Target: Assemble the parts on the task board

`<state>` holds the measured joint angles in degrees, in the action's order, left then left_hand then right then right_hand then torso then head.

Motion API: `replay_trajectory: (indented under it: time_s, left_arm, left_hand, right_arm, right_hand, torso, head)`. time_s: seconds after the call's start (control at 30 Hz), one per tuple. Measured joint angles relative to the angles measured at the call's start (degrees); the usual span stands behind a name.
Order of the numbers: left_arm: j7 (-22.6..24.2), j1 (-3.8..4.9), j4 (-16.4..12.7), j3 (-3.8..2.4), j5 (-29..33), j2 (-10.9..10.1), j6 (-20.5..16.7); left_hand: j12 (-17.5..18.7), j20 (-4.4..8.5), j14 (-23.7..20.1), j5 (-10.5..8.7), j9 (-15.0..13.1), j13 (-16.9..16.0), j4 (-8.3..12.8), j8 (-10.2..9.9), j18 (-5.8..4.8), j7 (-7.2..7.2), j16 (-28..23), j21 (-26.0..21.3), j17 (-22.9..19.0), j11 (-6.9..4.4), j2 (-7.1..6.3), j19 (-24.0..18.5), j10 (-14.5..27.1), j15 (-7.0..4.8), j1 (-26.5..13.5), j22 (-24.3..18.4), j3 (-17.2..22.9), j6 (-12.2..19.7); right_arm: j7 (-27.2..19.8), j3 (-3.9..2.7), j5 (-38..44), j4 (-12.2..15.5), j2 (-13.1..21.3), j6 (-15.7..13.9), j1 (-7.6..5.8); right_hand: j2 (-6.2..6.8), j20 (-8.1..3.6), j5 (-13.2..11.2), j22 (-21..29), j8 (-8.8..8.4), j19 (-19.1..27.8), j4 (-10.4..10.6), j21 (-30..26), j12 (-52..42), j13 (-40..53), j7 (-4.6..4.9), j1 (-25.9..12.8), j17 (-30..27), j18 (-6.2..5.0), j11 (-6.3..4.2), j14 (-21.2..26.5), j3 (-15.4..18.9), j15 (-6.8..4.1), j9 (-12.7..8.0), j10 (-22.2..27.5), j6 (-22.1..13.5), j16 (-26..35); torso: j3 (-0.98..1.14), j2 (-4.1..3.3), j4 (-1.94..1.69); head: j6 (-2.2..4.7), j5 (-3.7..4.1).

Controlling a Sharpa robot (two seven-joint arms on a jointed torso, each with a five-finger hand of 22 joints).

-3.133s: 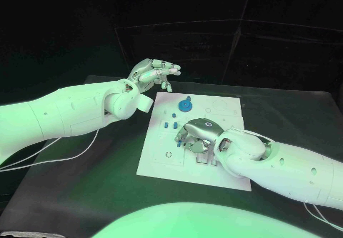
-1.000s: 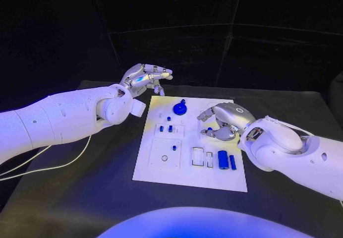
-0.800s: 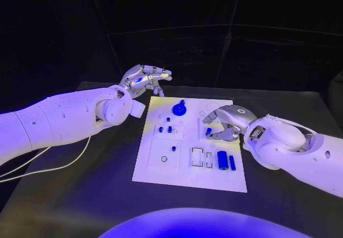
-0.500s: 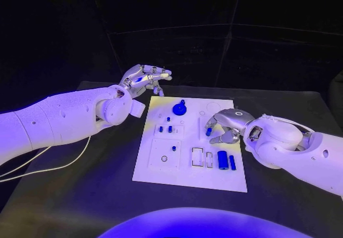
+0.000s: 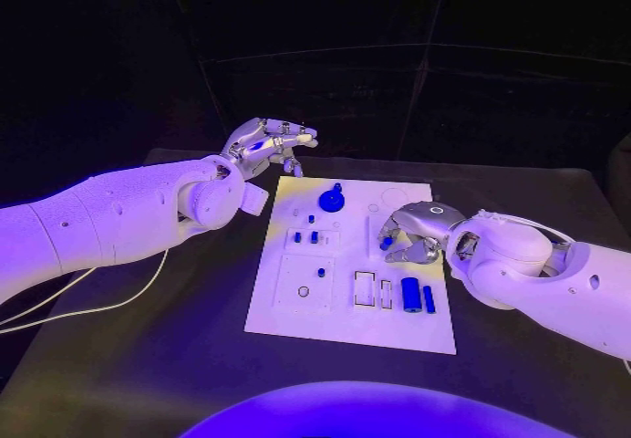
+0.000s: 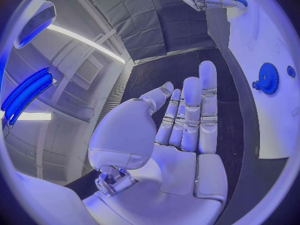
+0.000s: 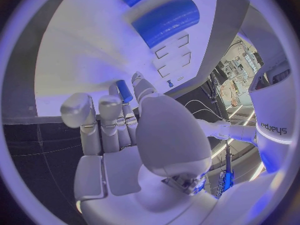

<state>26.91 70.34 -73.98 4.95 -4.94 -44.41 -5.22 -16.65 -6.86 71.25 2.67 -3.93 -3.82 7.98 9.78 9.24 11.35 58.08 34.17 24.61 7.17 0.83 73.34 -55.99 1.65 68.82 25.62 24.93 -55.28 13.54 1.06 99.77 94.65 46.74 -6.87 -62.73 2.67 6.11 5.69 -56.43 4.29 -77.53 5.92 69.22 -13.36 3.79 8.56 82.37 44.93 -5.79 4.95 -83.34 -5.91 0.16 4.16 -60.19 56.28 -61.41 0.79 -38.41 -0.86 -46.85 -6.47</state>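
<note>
The white task board (image 5: 345, 324) lies mid-table. My right hand (image 5: 416, 234) hovers over its right side and holds its fingers open around a small blue peg (image 5: 386, 243); the right wrist view shows that peg (image 7: 125, 91) at the fingertips above the board (image 7: 81, 60). On the board are a blue gear (image 5: 332, 199), several small blue pegs (image 5: 305, 237), a thick blue cylinder (image 5: 410, 294) and a thin blue bar (image 5: 429, 298). My left hand (image 5: 271, 141) hangs raised beyond the board's far-left corner, fingers spread, holding nothing; its palm (image 6: 181, 135) is bare.
Two rectangular slots (image 5: 372, 289) sit left of the cylinder, and a square plate (image 5: 305, 281) with a peg and a round hole lies on the board's left half. A white cable (image 5: 92, 306) trails on the table's left. Black table surrounds the board.
My right hand rose from the board's near middle to its right side by the blue peg, then sank slightly and opened a little over the last second. The left hand stayed put.
</note>
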Motion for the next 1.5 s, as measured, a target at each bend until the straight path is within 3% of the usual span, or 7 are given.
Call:
replay_trajectory:
  time_s: [0.37, 0.5, 0.67, 0.83, 0.93, 1.1, 1.5]
  left_arm:
    - [-0.02, 0.00, 0.19, 0.00, 0.00, 0.12, 0.05]
    - [-0.03, 0.00, 0.21, 0.00, 0.00, 0.12, 0.07]
    - [-0.05, 0.00, 0.20, 0.00, 0.00, 0.11, 0.09]
    - [-0.09, -0.01, 0.17, 0.00, 0.00, 0.04, 0.10]
    - [-0.11, -0.01, 0.15, 0.00, 0.00, 0.02, 0.10]
    - [-0.19, -0.01, 0.11, 0.00, 0.00, -0.12, 0.12]
    - [-0.32, -0.01, 0.05, 0.00, 0.00, -0.18, 0.16]
  left_hand:
    - [0.00, 0.00, 0.00, 0.00, 0.00, -0.05, 0.24, 0.21, 0.00, 0.00, 0.00, 0.00, -0.09, 0.00, 0.00, 0.00, 0.00, 0.00, 0.00, -0.10, -0.24, 0.00]
    - [0.00, 0.00, 0.00, 0.00, 0.00, -0.05, 0.24, 0.21, 0.00, 0.00, 0.00, 0.00, -0.09, 0.00, 0.00, 0.00, 0.00, 0.00, 0.00, -0.10, -0.24, 0.00]
    - [0.00, 0.00, 0.00, 0.00, 0.00, -0.05, 0.24, 0.21, 0.00, 0.00, 0.00, 0.00, -0.09, -0.21, 0.00, 0.00, 0.21, 0.00, 0.00, -0.09, -0.24, 0.00]
    - [0.00, 0.00, 0.00, 0.00, 0.00, -0.04, 0.24, 0.21, 0.00, 0.00, 0.00, 0.00, -0.08, -0.21, 0.00, 0.00, 0.21, 0.00, 0.00, -0.09, -0.24, 0.00]
    - [0.00, 0.00, 0.00, 0.00, 0.00, -0.04, 0.24, 0.21, 0.00, 0.00, 0.00, 0.00, -0.08, -0.21, 0.00, 0.00, 0.21, 0.00, 0.00, -0.09, -0.24, 0.00]
    - [-0.22, 0.00, 0.00, 0.00, 0.00, -0.04, 0.24, 0.21, 0.00, 0.00, 0.00, 0.00, -0.08, -0.21, 0.00, 0.00, 0.21, 0.00, 0.00, -0.09, -0.24, 0.00]
    - [-0.22, 0.00, 0.00, 0.00, 0.00, -0.03, 0.24, 0.21, 0.00, 0.00, 0.00, 0.00, -0.08, -0.21, 0.00, 0.00, 0.20, 0.00, 0.00, -0.08, -0.24, 0.00]
  right_arm:
    - [-0.20, 0.00, 0.03, 0.07, -0.14, -2.40, 0.00]
    - [-0.23, 0.00, 0.25, 0.17, -0.14, -3.26, 0.00]
    - [-0.11, 0.03, 0.84, 0.22, -0.13, -3.72, 0.04]
    - [0.04, 0.03, 1.38, 0.55, -0.05, -4.06, 0.05]
    - [0.09, -0.03, 1.48, 1.14, 0.26, -4.34, 0.05]
    - [0.01, -0.16, 1.12, 4.09, 1.94, -5.27, 0.04]
    - [-0.67, -2.54, -1.23, 9.18, 2.14, -8.18, 0.01]
  right_hand:
    - [-2.96, -0.92, -2.24, -4.95, 0.84, -1.95, -0.64, 3.34, 1.23, -0.07, -0.29, 3.01, 3.90, 0.00, -0.89, -0.72, -6.49, -0.71, 0.12, -5.66, 3.77, -3.32]
    - [-2.45, -1.40, -2.58, -6.17, 1.66, -2.44, -2.70, 4.24, 1.74, -0.13, -0.76, 5.06, 4.91, 0.01, -1.08, -0.70, -10.62, -1.32, 0.13, -8.12, 6.18, -4.15]
    - [-1.91, -1.41, -2.79, -6.81, 2.09, -2.45, -5.13, 4.65, 3.62, -0.09, -1.01, 5.75, 5.34, 0.01, 0.17, -0.70, -16.64, -1.32, 0.52, -9.36, 7.80, -4.49]
    - [0.47, -1.41, -2.79, -6.92, 1.59, -2.45, -7.18, 4.65, 6.26, 0.28, -1.23, 3.56, 5.30, 0.00, 0.67, -0.70, -22.33, -1.32, 0.89, -9.86, 8.75, -4.81]
    - [0.84, -1.41, -2.45, -6.91, 1.46, -2.45, -7.04, 4.65, 6.83, 0.27, -1.01, 2.18, 5.20, 0.01, 0.77, -0.70, -23.01, -1.32, 0.84, -9.96, 8.53, -4.81]
    - [1.91, -1.41, -2.32, -6.92, 1.01, -2.44, -6.87, 4.68, 7.72, 0.11, -0.97, -0.14, 5.17, 0.00, -0.76, -0.71, -23.32, -1.31, 0.71, -11.70, 8.49, -4.81]
    - [2.44, -1.41, -2.26, -7.03, 0.58, -2.44, -6.78, 4.86, 8.34, 0.11, -0.72, -0.82, 5.17, 0.01, -1.15, -0.71, -23.34, -1.31, 0.53, -12.11, 8.23, -4.81]
  torso:
    - [0.00, -0.02, 0.09]
    - [-0.01, -0.02, 0.09]
    - [-0.04, 0.00, 0.05]
    - [-0.07, 0.02, 0.05]
    - [-0.06, 0.03, 0.05]
    - [-0.05, 0.03, 0.00]
    - [-0.11, 0.04, 0.05]
  head:
    - [-0.20, 0.04]
    - [-0.31, 0.08]
    - [-0.48, 0.08]
    - [-0.51, -0.08]
    - [-0.51, -0.10]
    - [-0.44, -0.21]
    - [-0.51, -0.20]
